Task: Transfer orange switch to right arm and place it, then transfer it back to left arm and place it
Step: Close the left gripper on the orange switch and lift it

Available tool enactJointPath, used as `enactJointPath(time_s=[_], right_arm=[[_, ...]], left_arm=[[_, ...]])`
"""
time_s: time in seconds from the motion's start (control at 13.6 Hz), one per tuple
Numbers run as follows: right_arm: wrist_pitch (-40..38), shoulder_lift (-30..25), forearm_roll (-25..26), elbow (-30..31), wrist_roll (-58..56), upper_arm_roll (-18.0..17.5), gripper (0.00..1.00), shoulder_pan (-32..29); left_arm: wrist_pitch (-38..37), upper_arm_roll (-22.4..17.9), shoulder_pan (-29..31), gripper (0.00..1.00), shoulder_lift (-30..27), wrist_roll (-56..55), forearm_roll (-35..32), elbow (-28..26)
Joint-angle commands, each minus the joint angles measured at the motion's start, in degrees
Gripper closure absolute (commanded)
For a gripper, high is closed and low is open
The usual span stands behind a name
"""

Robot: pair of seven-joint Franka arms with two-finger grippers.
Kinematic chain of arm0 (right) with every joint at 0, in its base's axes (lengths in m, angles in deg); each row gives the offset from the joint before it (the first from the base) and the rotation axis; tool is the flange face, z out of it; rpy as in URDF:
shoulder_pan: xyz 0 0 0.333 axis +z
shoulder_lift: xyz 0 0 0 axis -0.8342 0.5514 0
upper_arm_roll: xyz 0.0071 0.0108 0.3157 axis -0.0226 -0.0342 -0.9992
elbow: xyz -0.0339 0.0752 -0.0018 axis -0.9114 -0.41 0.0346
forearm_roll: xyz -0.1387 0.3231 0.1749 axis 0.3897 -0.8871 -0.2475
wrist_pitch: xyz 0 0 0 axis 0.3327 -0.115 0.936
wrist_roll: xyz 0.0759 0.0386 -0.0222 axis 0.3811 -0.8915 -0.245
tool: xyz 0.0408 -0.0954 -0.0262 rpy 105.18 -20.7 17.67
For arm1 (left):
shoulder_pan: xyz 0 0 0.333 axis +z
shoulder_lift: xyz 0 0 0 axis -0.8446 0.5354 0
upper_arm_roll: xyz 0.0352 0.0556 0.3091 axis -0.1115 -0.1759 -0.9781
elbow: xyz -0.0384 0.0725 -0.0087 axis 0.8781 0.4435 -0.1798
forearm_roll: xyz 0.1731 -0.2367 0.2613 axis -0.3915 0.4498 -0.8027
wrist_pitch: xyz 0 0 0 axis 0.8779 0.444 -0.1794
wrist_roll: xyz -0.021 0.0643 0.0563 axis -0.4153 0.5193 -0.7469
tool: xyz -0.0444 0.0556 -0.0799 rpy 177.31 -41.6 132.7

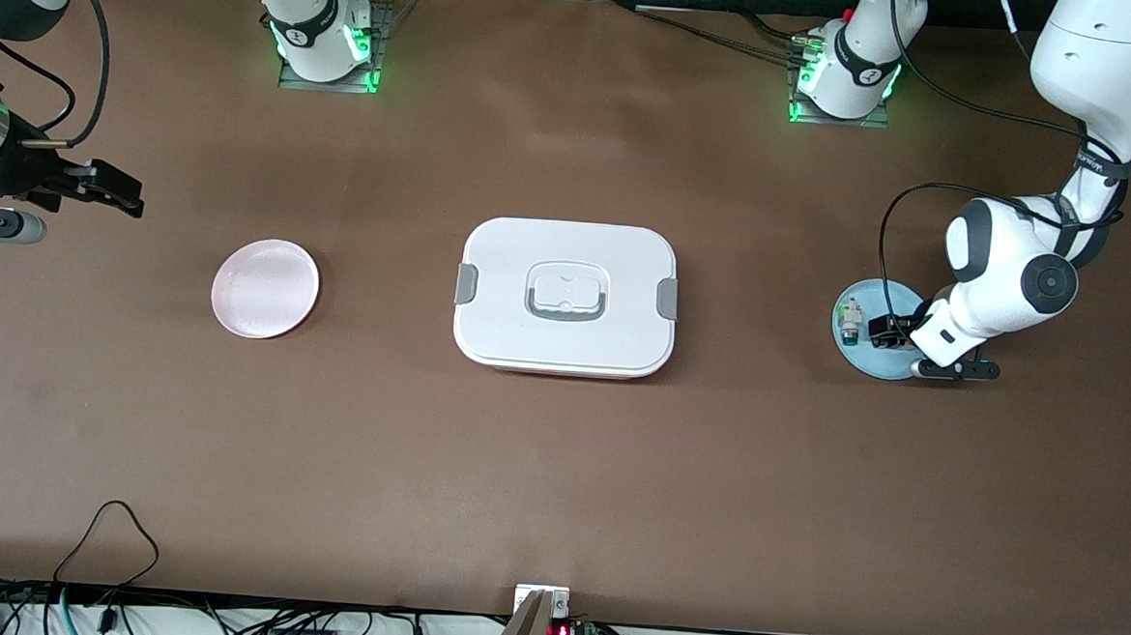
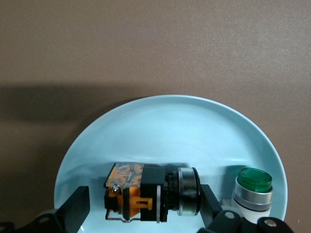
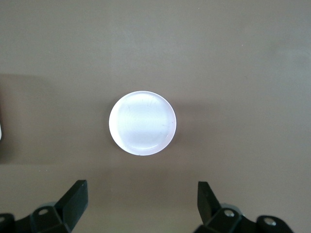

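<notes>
- Our left gripper (image 2: 143, 206) sits low over the blue plate (image 2: 160, 121), fingers (image 2: 77, 208) spread either side of the orange switch (image 2: 150, 194) — not yet pinching.
- The left wrist view shows the green button (image 2: 252, 191) beside it.
- Our right gripper (image 1: 112, 189) waits, fingers spread, above the surface — near the pink plate (image 1: 265, 288), well apart from the box (image 1: 567, 296).

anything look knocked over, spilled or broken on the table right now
Only two small things: the orange switch lies on its side on the blue plate, between the left claw's open fingers, and the green button beside it does too. The box sits closed and square, nothing spilled.
</notes>
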Motion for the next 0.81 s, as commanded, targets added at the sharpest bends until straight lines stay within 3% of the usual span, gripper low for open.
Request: enactJointPath(time_s=[0.0, 0.07, 0.3, 0.74], right_arm=[[-0.4, 0.5, -0.4, -2.2, -0.1, 0.1, 0.0, -0.3], [-0.4, 0.6, -0.5, -3.4, -0.2, 0.1, 0.0, -0.4], [-0.5, 0.5, -0.5, -3.9, -0.2, 0.1, 0.0, -0.4], [-1.3, 0.2, -0.9, -3.9, -0.3, 1.3, 0.0, -0.7]], left_arm=[[0.0, 0.8, 0.3, 0.38, -0.4, 0.2, -0.2, -0.4], [-0.1, 1.4, 0.4, 0.52, -0.5, 0.3, -0.2, -0.4], [-3.3, 2.1, 0.2, 0.76, -1.4, 1.1, -0.3, 0.1], [-34.1, 7.4, 0.2, 0.8, -6.8, -1.8, 3.2, 12.1]])
